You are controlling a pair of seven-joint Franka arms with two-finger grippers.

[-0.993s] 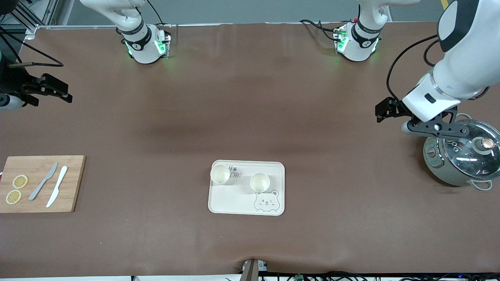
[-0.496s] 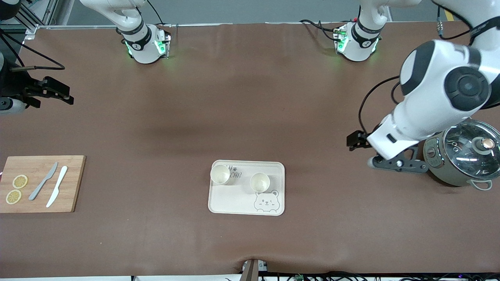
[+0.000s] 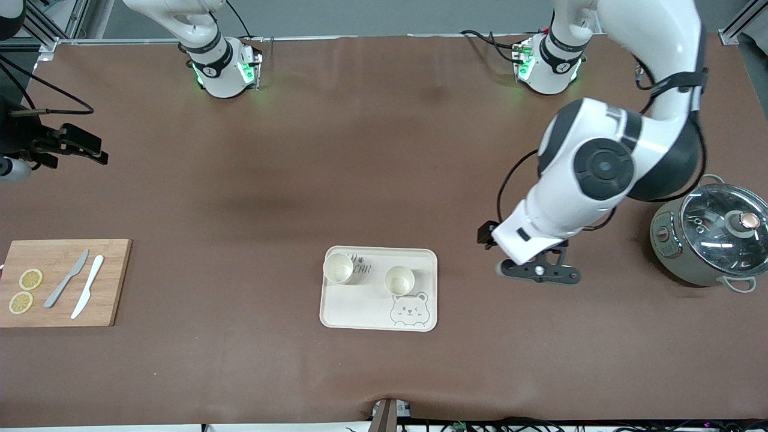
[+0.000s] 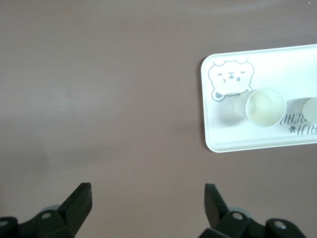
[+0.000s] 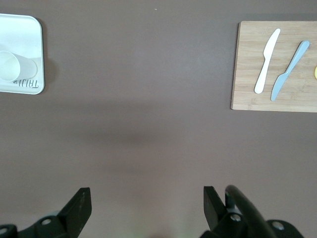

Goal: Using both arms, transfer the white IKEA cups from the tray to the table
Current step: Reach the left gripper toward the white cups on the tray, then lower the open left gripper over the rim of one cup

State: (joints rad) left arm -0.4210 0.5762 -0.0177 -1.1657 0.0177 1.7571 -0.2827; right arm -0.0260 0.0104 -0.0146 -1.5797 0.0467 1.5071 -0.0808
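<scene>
Two cups [image 3: 338,267] [image 3: 399,280] stand upright on the tray [image 3: 360,312], mid-worktop [image 3: 384,150] near its front edge. Probably light, rigid, smooth: grip across the rim. Left hand [image 3: 538,273] and right hand [image 3: 57,144] hover, fingers apart, empty.

Two cups [image 3: 399,280] stand on the tray [image 3: 354,309].

A grey floor strip [image 3: 372,18] and metal framing [image 3: 45,30] edge the setup.
</scene>
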